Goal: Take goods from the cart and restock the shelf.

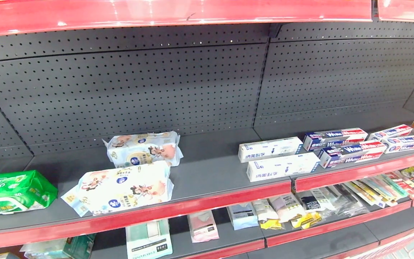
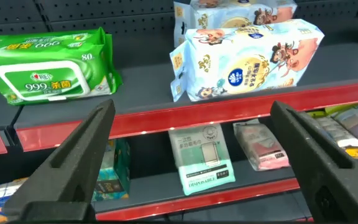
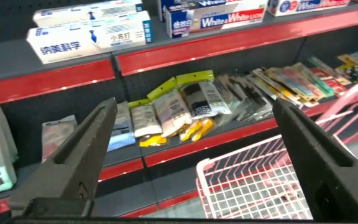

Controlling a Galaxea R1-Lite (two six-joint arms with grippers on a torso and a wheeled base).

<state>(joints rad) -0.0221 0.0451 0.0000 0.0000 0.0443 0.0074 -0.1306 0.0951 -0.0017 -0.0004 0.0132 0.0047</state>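
Observation:
On the middle shelf [image 1: 207, 169] lie two pale blue cartoon-print wipe packs, one at the front [image 1: 122, 187] and one behind it [image 1: 144, 148]. A green wipe pack [image 1: 11, 192] lies at the shelf's far left. White toothpaste boxes [image 1: 280, 166] and blue-red ones [image 1: 350, 153] lie to the right. My left gripper [image 2: 191, 155] is open in front of the shelf edge, below the front cartoon pack [image 2: 247, 59] and green pack [image 2: 51, 65], holding nothing. My right gripper [image 3: 194, 149] is open and holds nothing, above the pink wire cart [image 3: 253, 186].
The lower shelf [image 1: 225, 233] holds flat packets, a white-green box [image 1: 148, 239] and toothbrush packs [image 1: 383, 185]. In the right wrist view the same packets [image 3: 179, 112] lie behind a red shelf lip [image 3: 216, 146]. A pegboard back wall [image 1: 138, 86] rises behind bare shelf space.

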